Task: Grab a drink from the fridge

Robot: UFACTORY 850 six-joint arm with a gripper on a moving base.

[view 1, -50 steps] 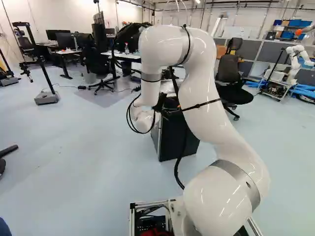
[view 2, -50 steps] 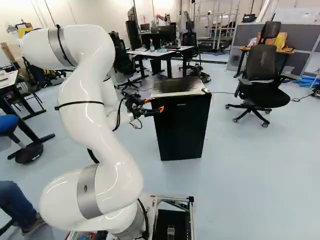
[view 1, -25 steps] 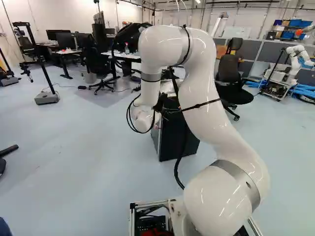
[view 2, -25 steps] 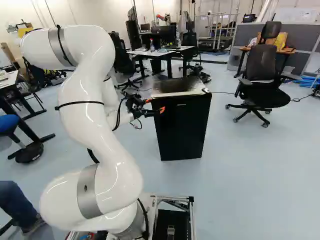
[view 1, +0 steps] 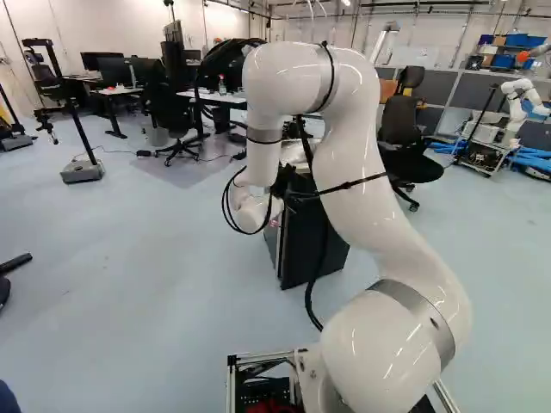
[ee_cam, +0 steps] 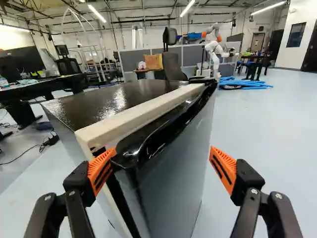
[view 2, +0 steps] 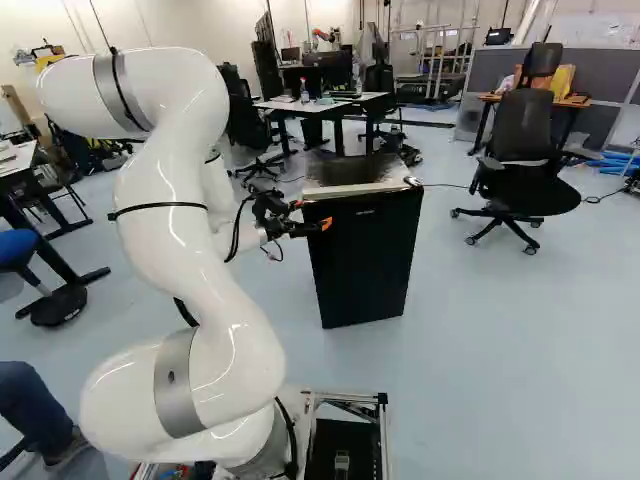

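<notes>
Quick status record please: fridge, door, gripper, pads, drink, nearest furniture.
fridge: black-topped, ahead of the arm
door: slightly ajar at the end nearer the gripper
gripper: open, no grip
pads: one at the gap by the door's edge, the other off the door's outer face
drink: inside not visible
nearest furniture: office chair, right of fridge in right base view

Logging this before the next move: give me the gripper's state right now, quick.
Gripper: open, holding nothing, one orange pad at the edge of the fridge door.
</notes>
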